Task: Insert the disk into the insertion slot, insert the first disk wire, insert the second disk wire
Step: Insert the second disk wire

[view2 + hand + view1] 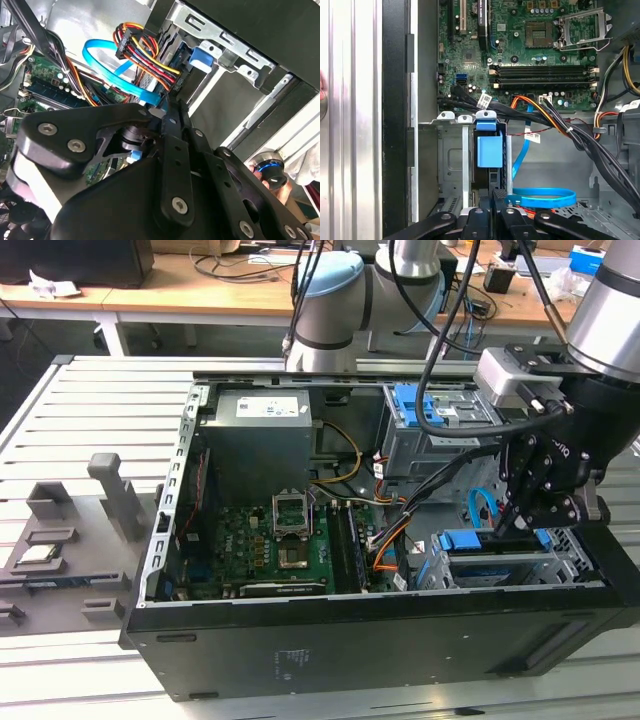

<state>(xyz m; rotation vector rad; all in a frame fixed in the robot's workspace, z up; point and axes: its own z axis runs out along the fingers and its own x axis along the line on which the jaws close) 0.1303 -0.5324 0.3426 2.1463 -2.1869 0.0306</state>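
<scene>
The disk (470,541) sits in its blue caddy inside the grey insertion slot (560,565) at the case's front corner, on the exterior view's right. Its blue tab (489,147) sticks out of the cage (451,160). The first disk wire (145,52), a red, yellow and black bundle, runs to a black plug at the disk's edge. The second disk wire (107,62) loops in light blue, and its end meets the fingertips of my gripper (167,107). My gripper (510,525) hangs just over the disk's rear edge, fingers together on that cable's plug end.
A taller grey bay with a blue latch (430,425) stands behind the slot. Thick black cables (580,137) cross beside the motherboard (270,540). A person's hand (280,185) holds a round button outside the case wall. Grey fixtures (110,495) lie on the slatted table.
</scene>
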